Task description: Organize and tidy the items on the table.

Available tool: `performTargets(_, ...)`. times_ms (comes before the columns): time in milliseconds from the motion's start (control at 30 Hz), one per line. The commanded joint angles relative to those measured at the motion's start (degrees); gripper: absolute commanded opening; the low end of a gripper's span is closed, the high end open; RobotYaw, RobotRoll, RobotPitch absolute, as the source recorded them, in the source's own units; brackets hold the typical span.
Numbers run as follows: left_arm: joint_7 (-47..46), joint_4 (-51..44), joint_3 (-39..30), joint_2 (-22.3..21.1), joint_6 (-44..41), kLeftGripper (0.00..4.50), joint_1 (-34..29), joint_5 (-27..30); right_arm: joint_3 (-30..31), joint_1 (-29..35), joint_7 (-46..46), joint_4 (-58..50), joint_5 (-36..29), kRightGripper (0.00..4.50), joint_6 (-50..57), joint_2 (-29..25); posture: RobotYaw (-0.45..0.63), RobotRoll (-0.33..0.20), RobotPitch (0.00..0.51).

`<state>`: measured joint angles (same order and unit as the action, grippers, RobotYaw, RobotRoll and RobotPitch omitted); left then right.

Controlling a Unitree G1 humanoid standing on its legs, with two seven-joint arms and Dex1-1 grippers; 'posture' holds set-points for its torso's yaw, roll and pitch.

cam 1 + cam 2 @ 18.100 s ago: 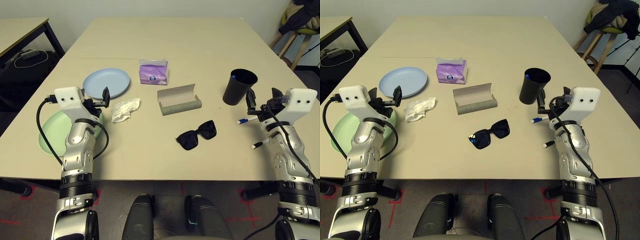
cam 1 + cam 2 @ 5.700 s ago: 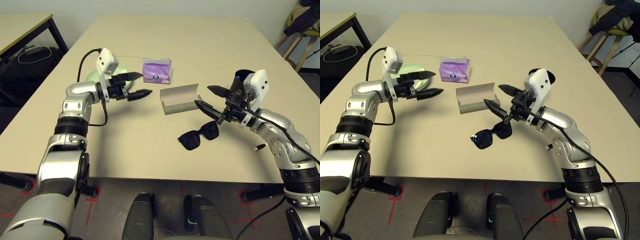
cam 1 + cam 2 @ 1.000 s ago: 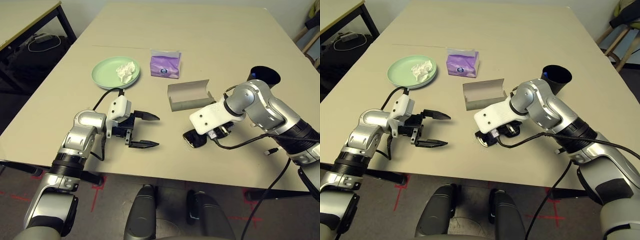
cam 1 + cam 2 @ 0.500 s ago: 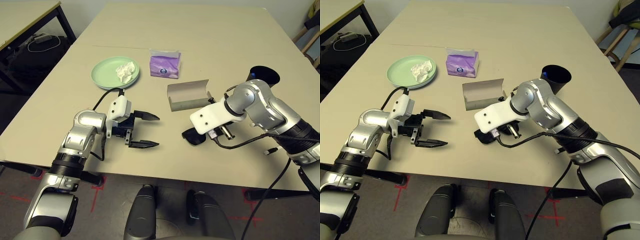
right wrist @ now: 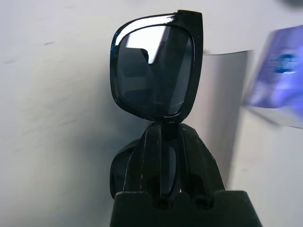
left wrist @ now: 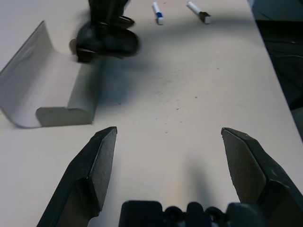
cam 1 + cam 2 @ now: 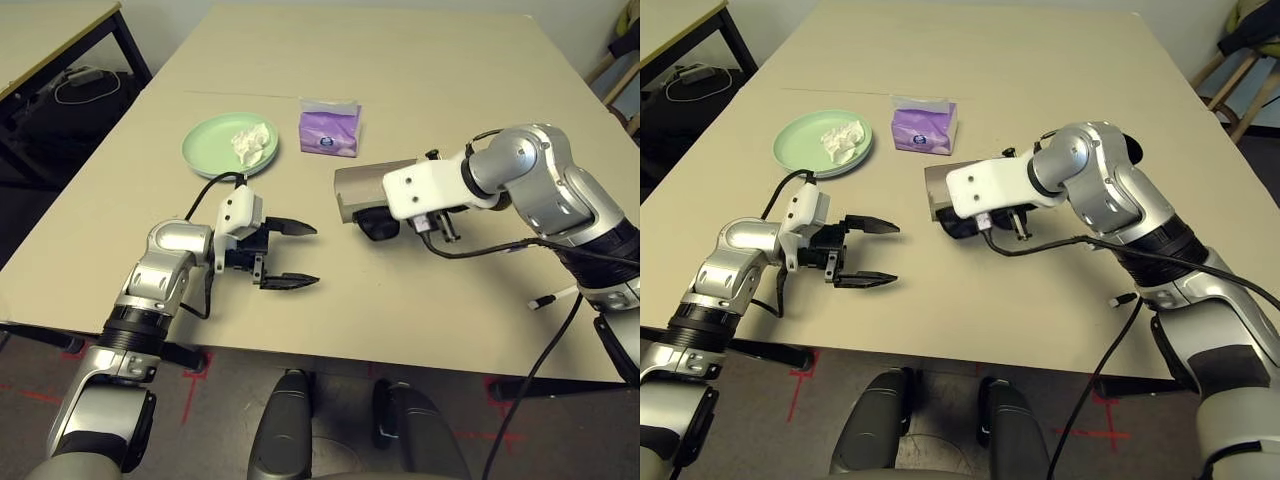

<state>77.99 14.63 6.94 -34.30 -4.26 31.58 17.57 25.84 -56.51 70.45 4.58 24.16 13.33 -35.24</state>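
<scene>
Right gripper (image 5: 163,137) is clamped tight on the black sunglasses (image 5: 154,71), pinching them at the bridge so one lens sticks out past the fingertips and the other sits down by the fingers. In the head views that hand has the sunglasses (image 7: 378,224) lifted off the table (image 7: 420,100), right up against the front of the open grey glasses case (image 7: 358,188), partly covering it. Left gripper (image 7: 288,254) is spread wide with nothing between the fingers (image 6: 99,163), hanging just above the bare tabletop near the front edge and pointing across toward the case, with a clear gap of table between them. Going by size for the rest: the pale green plate (image 7: 212,150) sits back on the left side with the crumpled white tissue (image 7: 250,140) lying in it, and the purple tissue pack (image 7: 329,130) stands just to the right of the plate, behind the case. From the left wrist view you can see two pens (image 6: 157,12) lying on the table beyond the case, and one of them lies near the front right edge under the right arm's cable.
</scene>
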Motion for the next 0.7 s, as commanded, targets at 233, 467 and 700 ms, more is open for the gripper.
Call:
performTargets(233, -1.21, 0.0, -0.19, -0.58, -1.17, 4.5, 1.28, -0.42, 1.35, -1.39, -11.71, 9.69, 6.38, 0.33, -3.76, 3.07, 0.23, 0.0, 0.132)
performTargets(467, -1.42, 0.0, -0.5, -0.84, -1.05, 4.5, 1.17, -0.24, 1.71, -1.69, -17.49, 15.36, 9.61, 0.33, -6.98, 5.2, 0.23, 0.0, 0.131)
performTargets(700, -1.21, -0.27, -0.97, -0.32, -1.98, 4.5, 0.93, 1.25, 1.54, -1.91, -18.87, 17.14, 10.84, 0.33, -9.65, 5.26, 0.23, 0.0, 0.132)
